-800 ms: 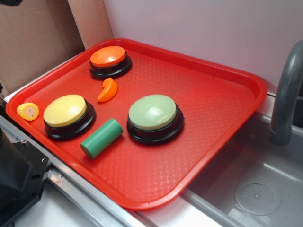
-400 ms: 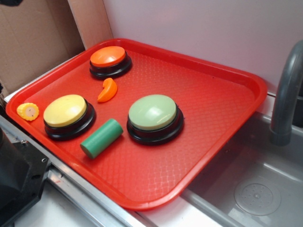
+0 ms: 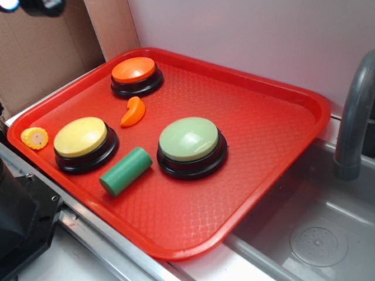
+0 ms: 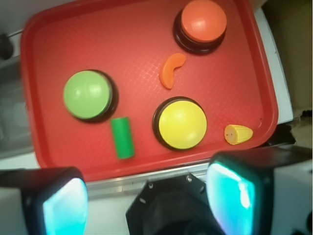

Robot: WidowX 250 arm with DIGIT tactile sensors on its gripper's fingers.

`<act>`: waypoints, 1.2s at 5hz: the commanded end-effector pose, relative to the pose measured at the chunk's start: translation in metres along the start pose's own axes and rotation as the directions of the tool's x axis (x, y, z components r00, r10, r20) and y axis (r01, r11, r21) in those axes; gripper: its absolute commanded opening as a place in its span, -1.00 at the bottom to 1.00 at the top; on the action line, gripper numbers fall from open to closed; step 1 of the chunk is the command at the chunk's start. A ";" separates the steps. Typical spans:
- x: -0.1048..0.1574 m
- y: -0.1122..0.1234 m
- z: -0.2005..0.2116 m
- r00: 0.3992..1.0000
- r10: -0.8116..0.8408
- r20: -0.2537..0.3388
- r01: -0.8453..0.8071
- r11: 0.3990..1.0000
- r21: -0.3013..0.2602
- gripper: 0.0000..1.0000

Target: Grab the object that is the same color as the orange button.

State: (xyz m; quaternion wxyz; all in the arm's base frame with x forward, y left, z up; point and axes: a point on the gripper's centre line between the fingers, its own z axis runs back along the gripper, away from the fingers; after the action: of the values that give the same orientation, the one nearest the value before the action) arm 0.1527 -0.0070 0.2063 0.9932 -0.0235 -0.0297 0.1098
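Observation:
The object, a small glossy orange crescent (image 3: 133,111) (image 4: 172,70), lies on the red tray (image 3: 263,117) (image 4: 122,39) just in front of the orange button (image 3: 135,71) (image 4: 203,20), apart from it. My gripper (image 4: 146,200) hangs high over the tray's near-left edge, far from the crescent. It is open, with its two turquoise pads (image 4: 64,208) wide apart and nothing between them. In the exterior view only a bit of the gripper (image 3: 32,4) shows at the top left corner.
Also on the tray are a yellow button (image 3: 82,139) (image 4: 182,123), a pale green button (image 3: 190,140) (image 4: 88,94), a green cylinder (image 3: 125,171) (image 4: 122,137) and a yellow corn piece (image 3: 34,138) (image 4: 238,134). A sink (image 3: 316,234) with a grey faucet (image 3: 354,117) lies right; cardboard (image 3: 41,52) stands behind left.
A part of my gripper has come into the exterior view at the top left corner. Nothing on the tray has moved.

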 end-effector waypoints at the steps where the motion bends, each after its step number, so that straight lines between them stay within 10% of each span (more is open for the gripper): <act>1: 0.039 0.013 -0.042 0.988 0.151 0.038 -0.151 0.989 0.009 1.00; 6: 0.097 0.047 -0.167 0.944 0.329 0.023 -0.330 0.944 0.015 1.00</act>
State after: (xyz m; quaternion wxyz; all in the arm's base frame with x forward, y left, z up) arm 0.2455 0.0457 0.0365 0.9633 -0.0207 -0.0190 0.2670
